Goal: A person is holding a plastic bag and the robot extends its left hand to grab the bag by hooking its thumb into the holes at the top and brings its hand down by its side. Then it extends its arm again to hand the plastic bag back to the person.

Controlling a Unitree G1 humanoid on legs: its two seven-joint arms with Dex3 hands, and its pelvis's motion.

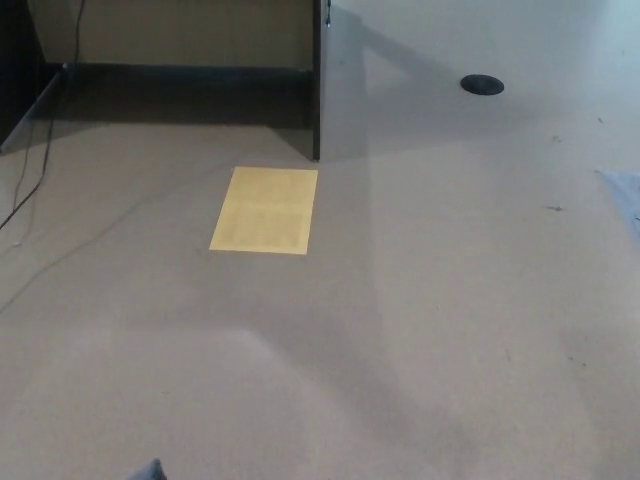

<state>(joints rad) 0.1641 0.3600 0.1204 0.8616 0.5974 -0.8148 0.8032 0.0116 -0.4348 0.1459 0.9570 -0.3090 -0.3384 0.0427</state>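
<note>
Head view, looking down on a tan floor (450,330). Neither robot hand shows in frame, so their state cannot be read.

Plastic bag (150,471): only a small grey-dark sliver at the bottom edge, left of centre. Too little shows to tell its long axis or which way it points; the tip of the sliver rises toward the upper right. Whether anything grips it cannot be seen.

Yellow rectangular sheet (264,210) lies flat on the floor, upper-left centre, long axis running up-down in the frame with a slight tilt.

Dark vertical panel edge (316,80) stands just above the sheet's upper right corner. A thin cable (25,180) trails along the left edge. Round dark disc (482,84) upper right. Pale patch (625,195) at the right edge.
</note>
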